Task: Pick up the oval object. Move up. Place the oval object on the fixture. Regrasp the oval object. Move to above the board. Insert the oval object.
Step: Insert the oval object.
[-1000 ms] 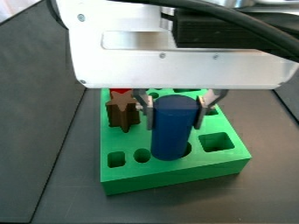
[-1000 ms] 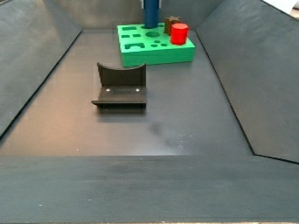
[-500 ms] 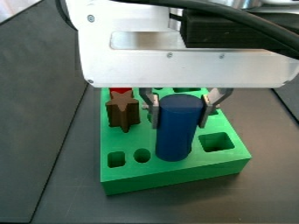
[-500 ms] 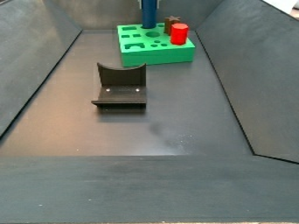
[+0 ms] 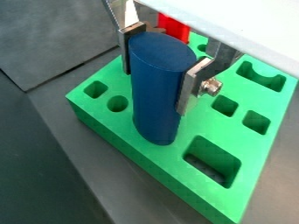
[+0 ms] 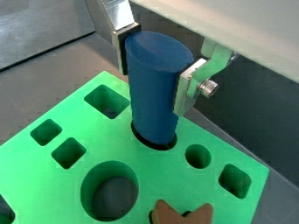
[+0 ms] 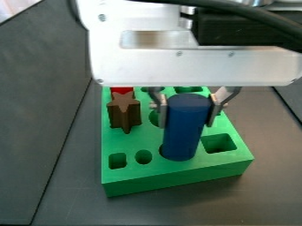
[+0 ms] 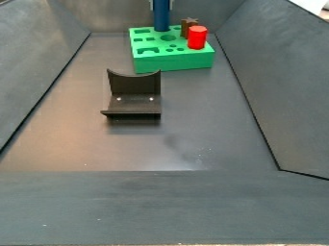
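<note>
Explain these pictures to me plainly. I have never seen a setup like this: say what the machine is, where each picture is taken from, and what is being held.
This is a single robot arm ending in a two-finger gripper. Two pictures come from cameras on the arm's wrist, looking down past the fingers, which are flat silver plates. Two come from cameras fixed beside the dark work floor.

The gripper is above the green board, a slab with holes cut in various shapes. Its fingers clamp the dark-blue oval object, which is held upright with its lower end just over one of the board's holes.

Standing in the board are a red peg and a brown star-shaped peg. The dark fixture, a notched bracket, sits apart on the floor, with nothing on it.
</note>
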You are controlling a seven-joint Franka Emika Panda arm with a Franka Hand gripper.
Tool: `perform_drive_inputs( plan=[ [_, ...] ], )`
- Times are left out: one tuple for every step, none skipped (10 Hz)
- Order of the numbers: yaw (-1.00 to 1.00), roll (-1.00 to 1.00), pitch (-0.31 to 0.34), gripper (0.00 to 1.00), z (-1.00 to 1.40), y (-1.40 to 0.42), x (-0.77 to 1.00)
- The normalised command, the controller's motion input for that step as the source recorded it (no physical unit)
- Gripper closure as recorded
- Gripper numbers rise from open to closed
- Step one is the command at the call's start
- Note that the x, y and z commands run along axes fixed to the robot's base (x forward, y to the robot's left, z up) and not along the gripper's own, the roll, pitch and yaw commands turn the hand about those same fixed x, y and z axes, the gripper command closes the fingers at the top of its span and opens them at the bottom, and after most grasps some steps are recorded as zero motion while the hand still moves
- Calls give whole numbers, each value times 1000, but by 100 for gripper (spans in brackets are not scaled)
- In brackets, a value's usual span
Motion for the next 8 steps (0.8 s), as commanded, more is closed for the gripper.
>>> perform_drive_inputs(
  plan=[
    [0, 0, 0, 100, -183, 177, 0],
    [0, 59, 33, 100, -129, 234, -423],
    [-163, 33, 87, 100, -237, 200, -603],
    [0, 0, 50, 100, -123, 146, -114],
    [0, 0, 0, 100, -46, 0, 0],
    [26, 69, 0, 100, -286, 3, -369],
    [0, 67, 0, 100, -309, 117, -560],
    [0, 0, 0, 100, 0, 0, -23]
  ],
)
